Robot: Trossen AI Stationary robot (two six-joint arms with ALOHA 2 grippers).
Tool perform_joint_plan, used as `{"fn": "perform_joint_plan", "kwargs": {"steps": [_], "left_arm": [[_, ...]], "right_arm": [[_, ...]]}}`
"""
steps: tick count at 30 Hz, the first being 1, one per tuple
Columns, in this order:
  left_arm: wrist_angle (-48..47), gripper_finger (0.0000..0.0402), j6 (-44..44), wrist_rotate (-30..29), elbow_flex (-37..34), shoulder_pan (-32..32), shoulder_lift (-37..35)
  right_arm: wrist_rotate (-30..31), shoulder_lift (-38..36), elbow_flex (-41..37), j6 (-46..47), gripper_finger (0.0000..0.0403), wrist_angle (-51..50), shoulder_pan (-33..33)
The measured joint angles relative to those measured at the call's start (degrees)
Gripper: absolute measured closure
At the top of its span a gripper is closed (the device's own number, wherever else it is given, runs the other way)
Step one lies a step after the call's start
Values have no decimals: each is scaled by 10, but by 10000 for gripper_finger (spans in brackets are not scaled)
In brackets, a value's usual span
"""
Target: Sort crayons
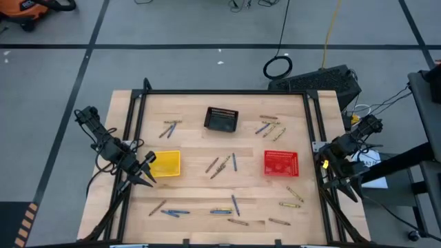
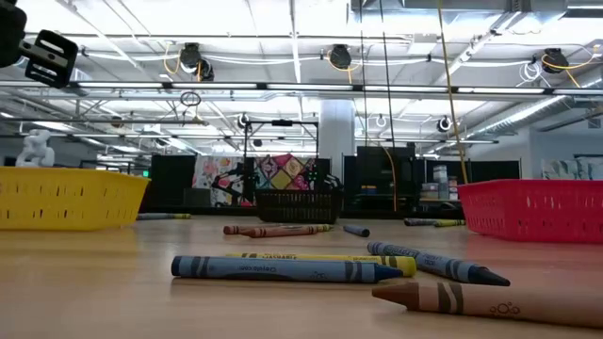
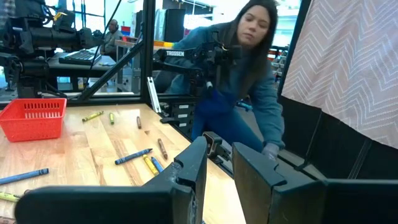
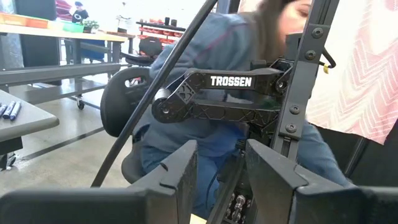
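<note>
Nearest the front edge of the table [image 1: 200,231], at six o'clock, a loose row of crayons [image 1: 222,211] lies flat: blue, yellow and brown sticks, none in a basket. In the low view a blue crayon [image 2: 283,269] lies in front of a yellow one, with a brown crayon [image 2: 490,301] closest of all.

At nine o'clock the left gripper [image 1: 146,178] hangs at the table's left edge, just beside the yellow basket [image 1: 166,164]; its fingers [image 3: 193,171] stand apart with a clear gap and nothing between them. At three o'clock the right gripper [image 1: 324,164] sits past the table's right edge, beyond the red basket [image 1: 281,164]; its fingers [image 4: 180,168] are likewise parted and empty.

A few more crayons lie at the centre between the two baskets. Farther back, at twelve o'clock, stands the black basket [image 1: 221,119], with small crayon clusters at eleven and one o'clock.

Beyond the table a person [image 3: 245,81] in a blue top leans by the frame.
</note>
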Motion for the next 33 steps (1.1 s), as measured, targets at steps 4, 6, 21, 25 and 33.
{"fn": "perform_joint_plan", "kwargs": {"steps": [4,6,21,25,33], "left_arm": [[0,320,0,0,0,0,0],[0,320,0,0,0,0,0],[0,320,0,0,0,0,0],[0,320,0,0,0,0,0],[0,320,0,0,0,0,0]], "right_arm": [[0,0,0,0,277,0,0],[0,0,0,0,277,0,0],[31,0,0,43,277,3,0],[31,0,0,44,277,0,0],[33,0,0,44,277,0,0]]}}
